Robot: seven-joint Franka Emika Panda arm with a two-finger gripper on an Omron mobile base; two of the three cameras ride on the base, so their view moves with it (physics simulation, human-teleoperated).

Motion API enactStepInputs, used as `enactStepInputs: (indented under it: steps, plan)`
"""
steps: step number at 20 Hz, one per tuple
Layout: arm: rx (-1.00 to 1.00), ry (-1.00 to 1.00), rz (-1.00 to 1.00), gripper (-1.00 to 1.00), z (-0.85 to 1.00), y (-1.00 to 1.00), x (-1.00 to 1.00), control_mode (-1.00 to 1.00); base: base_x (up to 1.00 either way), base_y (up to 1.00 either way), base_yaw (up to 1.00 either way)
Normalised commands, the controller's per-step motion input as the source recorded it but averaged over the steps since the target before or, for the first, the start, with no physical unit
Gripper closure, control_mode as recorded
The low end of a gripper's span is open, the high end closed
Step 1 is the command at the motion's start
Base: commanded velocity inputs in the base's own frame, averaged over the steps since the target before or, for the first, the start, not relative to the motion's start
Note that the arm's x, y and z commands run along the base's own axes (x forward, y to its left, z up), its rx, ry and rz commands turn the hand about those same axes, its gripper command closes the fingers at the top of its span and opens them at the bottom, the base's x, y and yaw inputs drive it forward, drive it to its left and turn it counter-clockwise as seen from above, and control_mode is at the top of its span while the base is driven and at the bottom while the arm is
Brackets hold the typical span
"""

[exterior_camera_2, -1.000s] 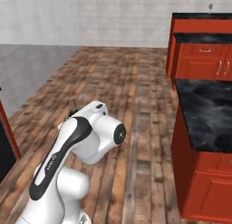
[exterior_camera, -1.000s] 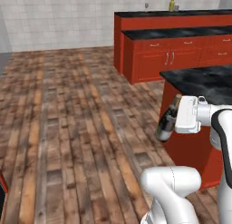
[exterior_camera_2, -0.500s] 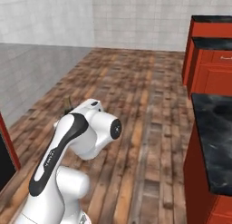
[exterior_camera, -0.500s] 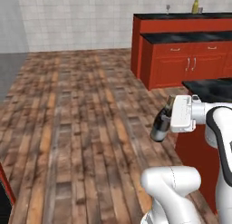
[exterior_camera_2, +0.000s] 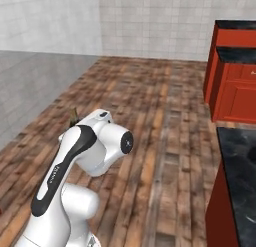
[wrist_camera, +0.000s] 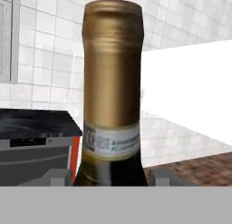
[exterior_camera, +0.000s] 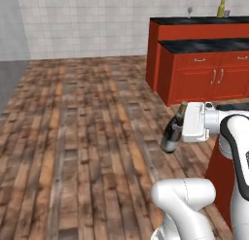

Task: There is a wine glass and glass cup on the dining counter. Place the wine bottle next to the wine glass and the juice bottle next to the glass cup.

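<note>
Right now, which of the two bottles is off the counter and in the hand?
The wine bottle: tall, dark, gold-foiled neck, gripped by the hand above the wood floor. The yellow juice bottle stands far off on the dining counter.

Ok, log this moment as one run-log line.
phase: carrying | gripper: shut on wine bottle | bottle: off the floor, tilted | wine glass, juice bottle: on far dining counter

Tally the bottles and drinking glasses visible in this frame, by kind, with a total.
Wine bottle, held in the gripper: 1
Juice bottle, on the far dining counter: 1
Wine glass, on that counter: 1
Glass cup, beside the juice bottle: 1
Total: 4
</note>
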Motion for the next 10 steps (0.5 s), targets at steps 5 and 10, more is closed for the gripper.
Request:
enactStepInputs:
  steps: [5, 10]
  plan:
    - [0.00, 0.00, 0.00, 1.00, 0.00, 0.00, 0.00, 1.00, 0.94, 0.00, 0.04]
    - [0.00, 0.00, 0.00, 1.00, 0.00, 0.00, 0.00, 1.00, 0.94, 0.00, 0.04]
